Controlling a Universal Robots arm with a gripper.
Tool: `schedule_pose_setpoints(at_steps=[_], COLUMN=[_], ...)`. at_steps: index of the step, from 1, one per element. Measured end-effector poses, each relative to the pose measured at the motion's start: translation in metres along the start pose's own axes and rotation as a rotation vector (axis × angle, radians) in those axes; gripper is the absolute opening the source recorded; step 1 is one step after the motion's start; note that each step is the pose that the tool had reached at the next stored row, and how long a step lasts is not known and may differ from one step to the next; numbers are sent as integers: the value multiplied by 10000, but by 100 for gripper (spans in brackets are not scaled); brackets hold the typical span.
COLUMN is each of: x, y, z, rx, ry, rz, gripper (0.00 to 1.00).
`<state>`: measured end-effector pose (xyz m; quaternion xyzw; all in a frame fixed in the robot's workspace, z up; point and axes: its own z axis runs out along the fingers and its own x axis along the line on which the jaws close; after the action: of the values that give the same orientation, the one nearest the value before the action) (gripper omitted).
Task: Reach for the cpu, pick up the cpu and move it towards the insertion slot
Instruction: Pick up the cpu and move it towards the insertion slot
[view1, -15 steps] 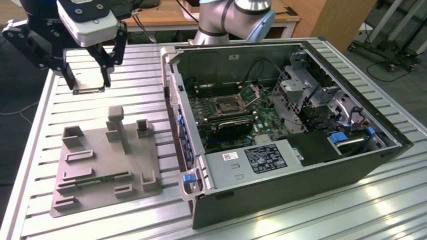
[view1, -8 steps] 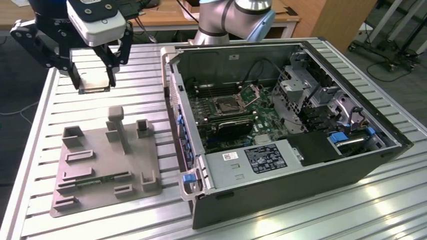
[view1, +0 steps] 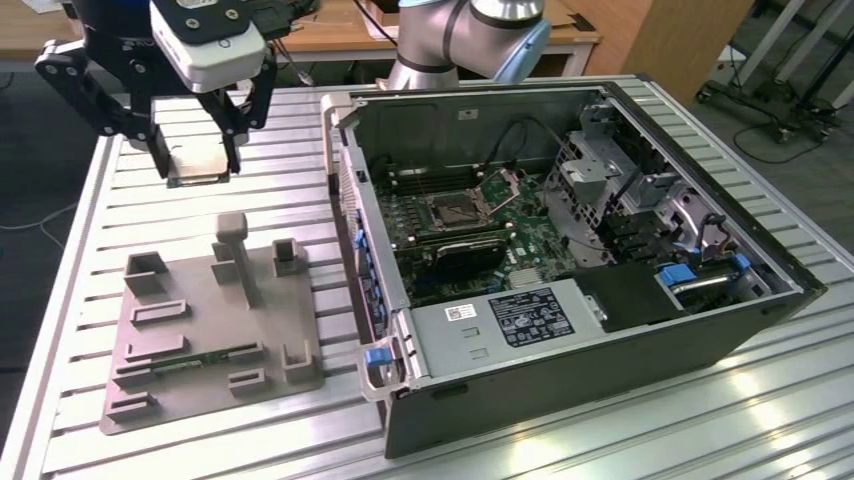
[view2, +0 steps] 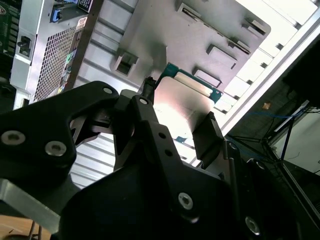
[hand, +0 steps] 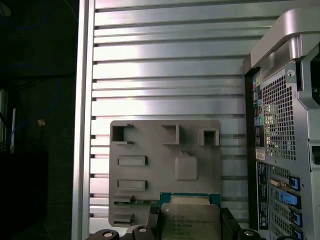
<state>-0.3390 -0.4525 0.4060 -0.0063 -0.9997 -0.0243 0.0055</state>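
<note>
My gripper (view1: 200, 168) hangs above the slatted table at the exterior view's far left, shut on the cpu (view1: 198, 160), a flat square chip with a silvery top. In both wrist views the cpu (hand: 190, 216) (view2: 181, 102) sits clamped by its edges between the two dark fingers (view2: 210, 131), well above the grey fixture plate. The insertion slot (view1: 454, 210), a square socket with a metal frame and its cover plate raised, lies on the motherboard inside the open computer case, well to the exterior view's right of the gripper.
A grey fixture plate (view1: 214, 320) with raised holders lies on the table under and in front of the gripper. The open computer case (view1: 561, 400) has tall side walls around the board. The arm's base (view1: 467, 40) stands behind the case.
</note>
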Motion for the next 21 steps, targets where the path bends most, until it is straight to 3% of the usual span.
schedule_pose_setpoints(at_steps=[10,21], x=[-66,-292], y=[-4,-2], z=[106,117], rx=[2,3], ry=[3,3], rz=[0,3], gripper=[55,55])
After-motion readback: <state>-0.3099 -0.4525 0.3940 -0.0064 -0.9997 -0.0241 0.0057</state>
